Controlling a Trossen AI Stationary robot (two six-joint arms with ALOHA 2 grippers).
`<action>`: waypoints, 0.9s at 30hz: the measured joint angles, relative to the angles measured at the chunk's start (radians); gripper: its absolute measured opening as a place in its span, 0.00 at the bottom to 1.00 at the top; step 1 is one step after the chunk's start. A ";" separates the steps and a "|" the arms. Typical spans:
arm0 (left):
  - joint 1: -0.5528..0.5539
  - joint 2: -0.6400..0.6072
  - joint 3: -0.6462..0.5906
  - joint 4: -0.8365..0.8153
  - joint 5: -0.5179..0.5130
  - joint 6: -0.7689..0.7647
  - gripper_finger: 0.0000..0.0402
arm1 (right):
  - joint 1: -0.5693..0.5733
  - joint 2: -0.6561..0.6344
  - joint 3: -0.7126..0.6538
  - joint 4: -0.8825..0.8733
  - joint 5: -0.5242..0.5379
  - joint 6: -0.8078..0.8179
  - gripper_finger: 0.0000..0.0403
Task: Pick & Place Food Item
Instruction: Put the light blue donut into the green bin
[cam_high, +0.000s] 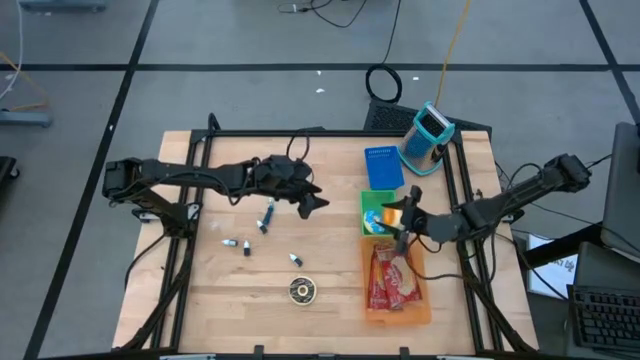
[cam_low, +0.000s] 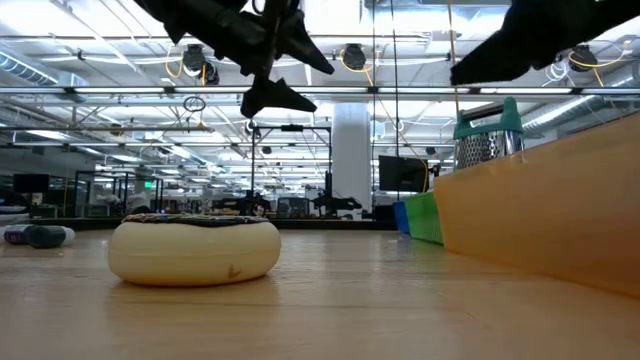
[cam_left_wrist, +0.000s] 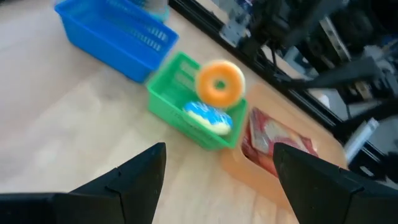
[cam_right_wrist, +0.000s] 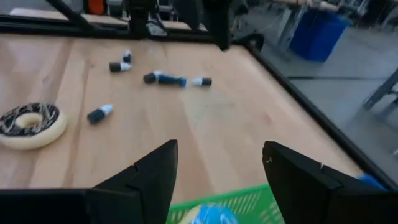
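Observation:
An orange-glazed donut (cam_left_wrist: 219, 84) stands on edge at the far side of the green basket (cam_left_wrist: 171, 93), beside a blue-iced donut (cam_left_wrist: 208, 117) lying in it. Whether the orange one leans on the basket wall I cannot tell. My right gripper (cam_high: 405, 215) hangs open just above the basket's right side, with nothing between its fingers (cam_right_wrist: 219, 148). My left gripper (cam_high: 315, 203) is open over mid-table, left of the basket and pointing toward it. A chocolate-topped donut (cam_high: 302, 290) lies flat on the table near the front edge.
An orange bin (cam_high: 397, 285) with red packets sits in front of the green basket, a blue basket (cam_high: 383, 168) behind it, and a teal grater (cam_high: 430, 135) at the far right corner. Several small capped markers (cam_high: 265, 215) lie scattered under the left arm.

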 joint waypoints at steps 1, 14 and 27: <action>-0.012 0.000 0.000 -0.009 0.000 -0.004 0.74 | 0.004 -0.004 0.000 -0.033 0.002 0.035 0.56; -0.168 0.000 0.000 -0.020 -0.221 0.002 0.74 | -0.013 -0.172 0.000 -0.606 0.000 0.904 0.51; -0.181 0.000 0.000 -0.018 -0.280 0.039 0.74 | -0.019 -0.148 -0.174 -0.300 -0.084 0.936 0.50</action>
